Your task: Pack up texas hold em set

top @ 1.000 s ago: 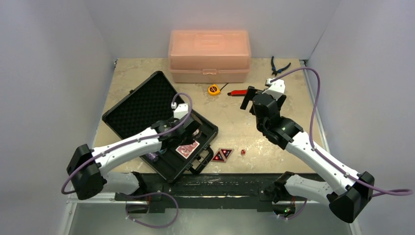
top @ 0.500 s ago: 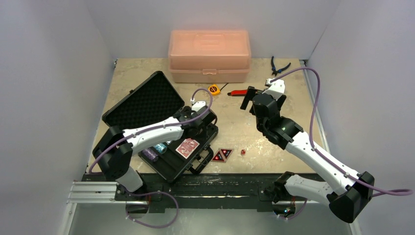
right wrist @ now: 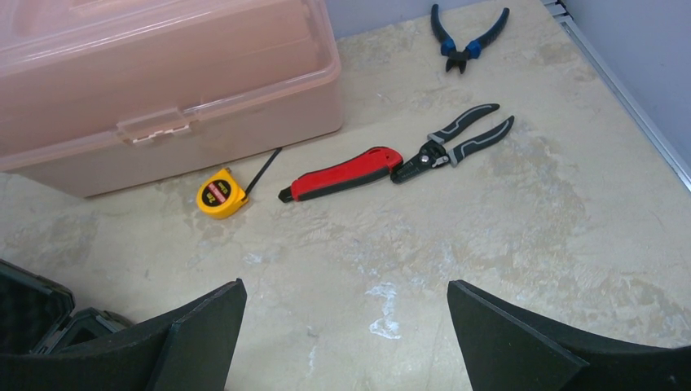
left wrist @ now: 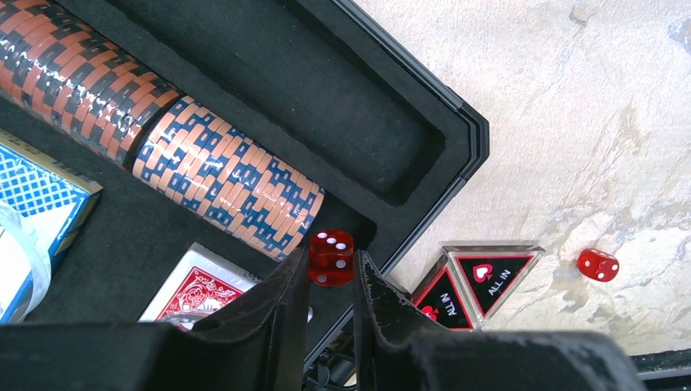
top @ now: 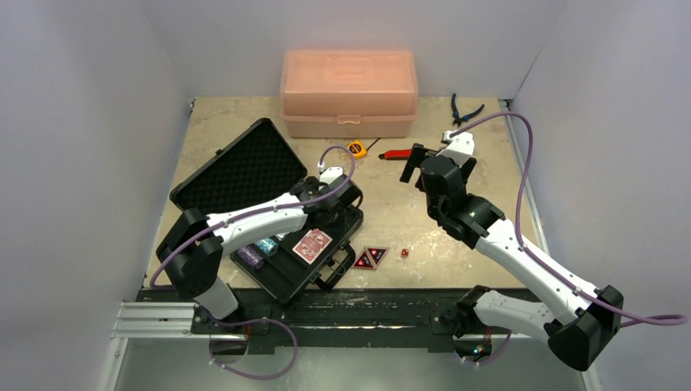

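Note:
The black case (top: 236, 175) lies open at the left, its foam-lined lid up. Its tray (left wrist: 358, 130) holds rows of chip stacks (left wrist: 228, 187), a red card deck (top: 312, 244) and a blue card deck (left wrist: 37, 191). My left gripper (left wrist: 332, 269) is shut on a red die (left wrist: 332, 257) and holds it above the tray's right end. Two black-red triangles (top: 370, 257) and a second red die (top: 404, 254) lie on the table just right of the case. My right gripper (right wrist: 346, 297) is open and empty over bare table near the middle.
A translucent orange plastic box (top: 349, 91) stands at the back. In front of it lie a yellow tape measure (right wrist: 220, 194), a red utility knife (right wrist: 342, 173) and grey-handled pliers (right wrist: 456, 140); blue-handled cutters (right wrist: 468, 37) lie to the right of the box. White walls close in left, right and back.
My left arm swung its gripper to the right over the case tray a second ago and has since held still with the die. The right arm has not moved.

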